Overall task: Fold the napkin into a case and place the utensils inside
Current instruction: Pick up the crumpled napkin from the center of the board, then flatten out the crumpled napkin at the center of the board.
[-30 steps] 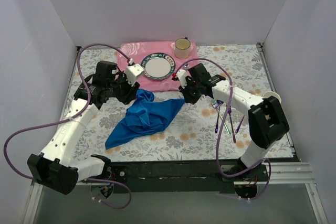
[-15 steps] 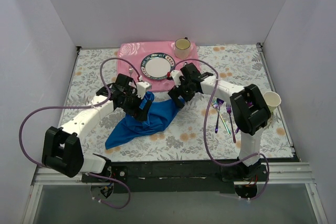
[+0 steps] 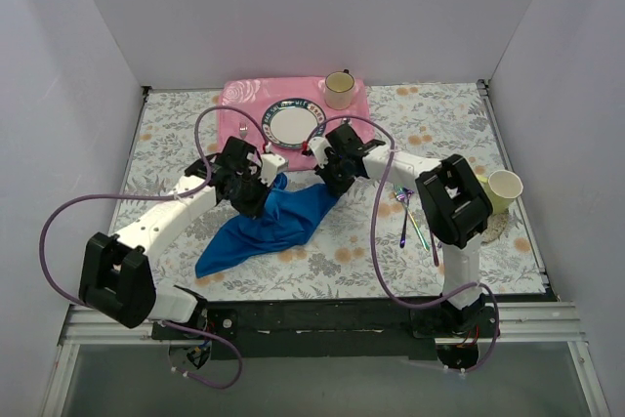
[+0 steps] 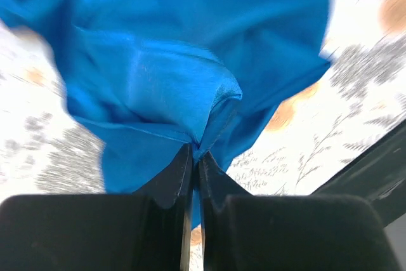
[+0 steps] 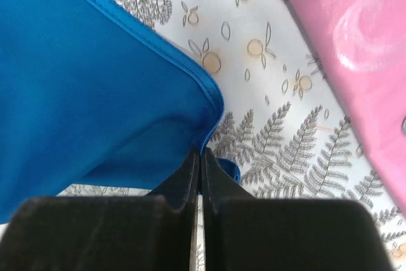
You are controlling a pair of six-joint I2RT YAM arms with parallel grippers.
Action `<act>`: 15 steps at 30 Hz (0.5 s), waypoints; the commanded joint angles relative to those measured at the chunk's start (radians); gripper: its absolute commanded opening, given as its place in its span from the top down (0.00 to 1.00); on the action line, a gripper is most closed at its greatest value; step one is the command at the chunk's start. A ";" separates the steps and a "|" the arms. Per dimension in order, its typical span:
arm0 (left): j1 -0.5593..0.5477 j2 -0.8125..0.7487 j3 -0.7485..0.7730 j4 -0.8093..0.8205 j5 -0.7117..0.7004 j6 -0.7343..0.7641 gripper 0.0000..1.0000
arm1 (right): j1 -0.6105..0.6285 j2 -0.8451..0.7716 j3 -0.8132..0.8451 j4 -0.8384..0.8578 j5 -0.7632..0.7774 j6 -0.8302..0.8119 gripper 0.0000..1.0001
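- The napkin lies near the middle of the table, crumpled and unfolded, with a loose tail trailing toward 7 o'clock. No case has been formed yet.
- Its far edge is held at two places. The portion at 11 o'clock of the cloth is taken by the left gripper, whose fingers are pressed together on a bunched fold of hem, as shown in the left wrist view.
- The corner at 1 o'clock is taken by the right gripper, whose jaws are clamped on the stitched corner itself, with the rest of the cloth hanging away toward 9 o'clock in that view.
- These two holds are judged to be taken so that the cloth can be drawn taut between the arms and spread flat before any fold is made. The spreading step is judged to be in hand, with the task at an early stage.
- The utensils lie on the floral tablecloth at 3 o'clock of the napkin, well apart from it. They are untouched, presumably so that the folding area is kept free.
- The pink placemat lies at 12 o'clock, bearing a plate and a cup. Its near edge is just beside the right-hand corner of the napkin, so an overlap is judged possible if the cloth is carried further that way.
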 commanded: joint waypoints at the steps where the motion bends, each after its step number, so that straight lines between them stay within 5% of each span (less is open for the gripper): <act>1: 0.004 -0.130 0.206 -0.060 0.044 -0.016 1.00 | 0.002 -0.109 -0.037 -0.051 0.017 -0.016 0.99; 9: 0.083 -0.271 0.423 -0.128 -0.021 -0.062 1.00 | -0.078 -0.523 -0.114 -0.085 0.026 -0.063 0.99; 15: 0.099 -0.336 0.305 -0.192 -0.205 -0.101 1.00 | -0.130 -0.735 -0.189 -0.148 -0.069 -0.105 0.99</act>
